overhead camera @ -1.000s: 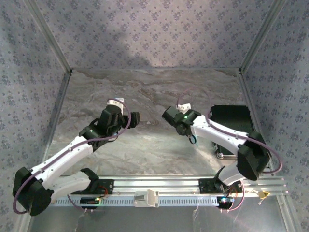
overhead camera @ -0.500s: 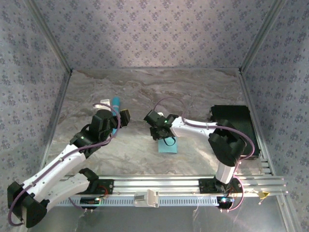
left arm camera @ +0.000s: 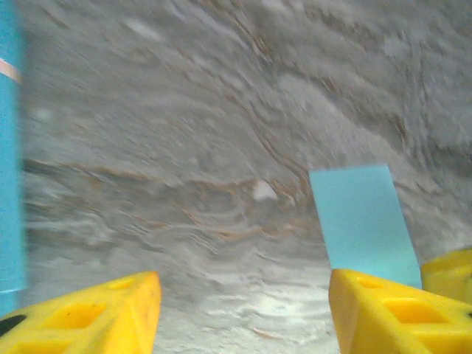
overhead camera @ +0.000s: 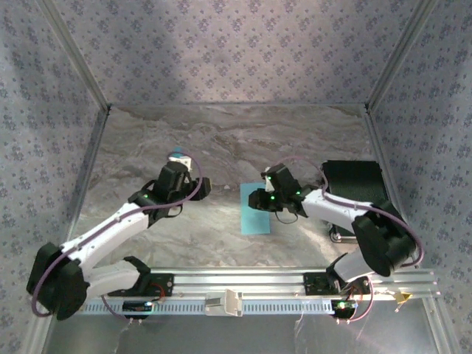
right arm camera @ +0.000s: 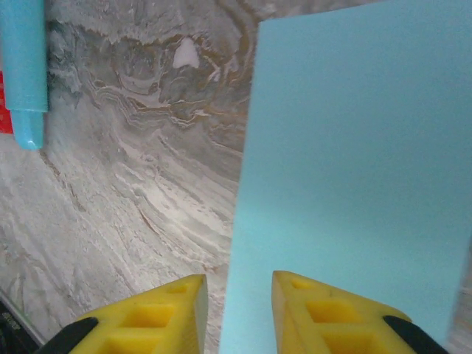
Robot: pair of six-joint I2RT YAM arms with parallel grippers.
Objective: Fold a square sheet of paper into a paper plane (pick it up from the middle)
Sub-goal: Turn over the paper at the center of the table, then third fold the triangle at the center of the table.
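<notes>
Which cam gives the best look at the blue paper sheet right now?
Top external: the paper sheet lies flat as a narrow rectangle, nearly all outlined, the right tool overlapping part of it. Right wrist crops it close up; left wrist shows it smaller, its near edge hidden.

1. The table [overhead camera: 221, 140] I'm working over is grey marble-look stuff with brownish veins running through it.
2. The walls [overhead camera: 236, 51] on the left, right and far sides have pale purple wallpaper with a small flowery print.
3. A black tray [overhead camera: 354, 181] sits flat on my right, close to the wall.
4. A silver slotted rail [overhead camera: 258, 280] runs along the near edge, with a white clip [overhead camera: 232, 301] about halfway along.
5. A slim turquoise stick [right arm camera: 23, 66], pen-ish with a rounded tip, lies on the marble left of centre. There's something red [right arm camera: 4, 107] just beside it, can't tell what.
</notes>
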